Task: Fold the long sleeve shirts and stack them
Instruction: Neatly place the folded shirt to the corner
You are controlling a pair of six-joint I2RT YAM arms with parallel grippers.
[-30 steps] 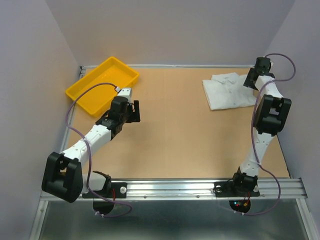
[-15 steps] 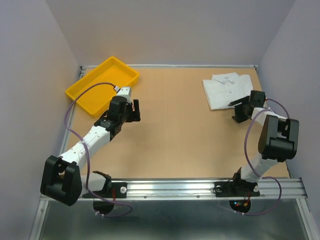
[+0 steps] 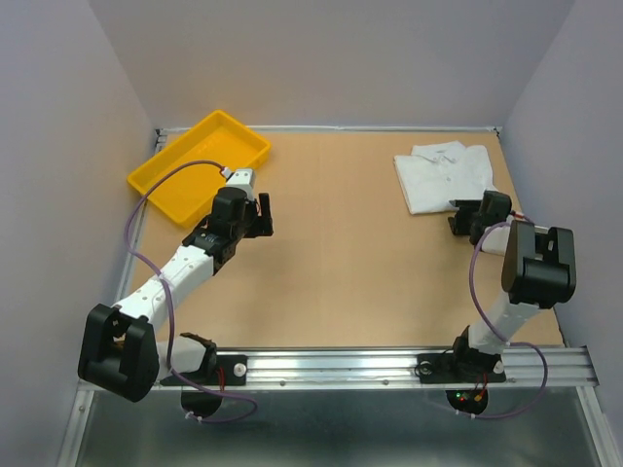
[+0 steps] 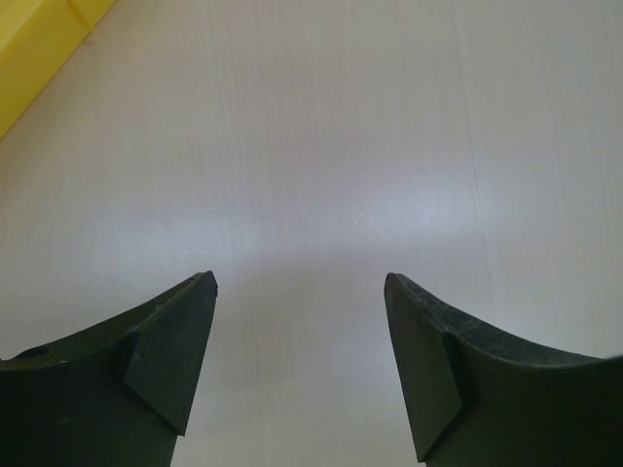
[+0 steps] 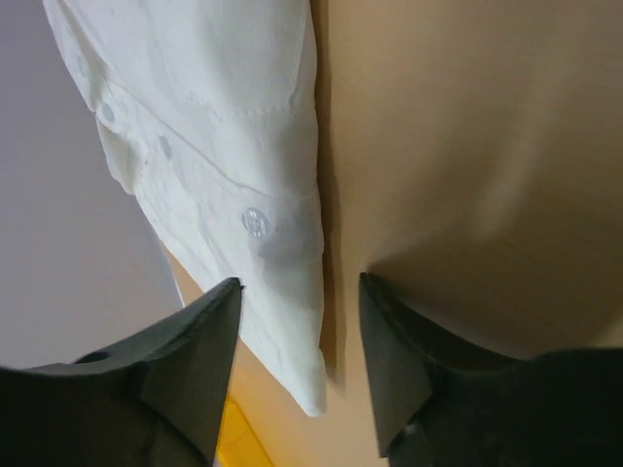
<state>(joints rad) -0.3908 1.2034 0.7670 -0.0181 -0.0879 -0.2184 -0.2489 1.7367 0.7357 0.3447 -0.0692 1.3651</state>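
One folded white long sleeve shirt [image 3: 443,175] lies at the back right of the table, collar and button front facing up. My right gripper [image 3: 459,216] is low at the shirt's near right corner. In the right wrist view its jaws stand apart around that shirt corner [image 5: 282,321], and a button shows on the shirt [image 5: 224,126] just beyond; neither finger is pressed on the cloth. My left gripper [image 3: 261,216] hovers left of centre, and in its own view the left gripper [image 4: 300,292] is open over bare table with nothing between its fingers.
A yellow tray [image 3: 146,182] sits tilted at the back left corner, its edge showing in the left wrist view [image 4: 39,49]. Grey walls close in the table on three sides. A metal rail [image 3: 331,365] runs along the near edge.
My right arm swung from behind the shirt to its near right corner and dropped low, its jaws narrowing somewhat. The left arm stayed put.
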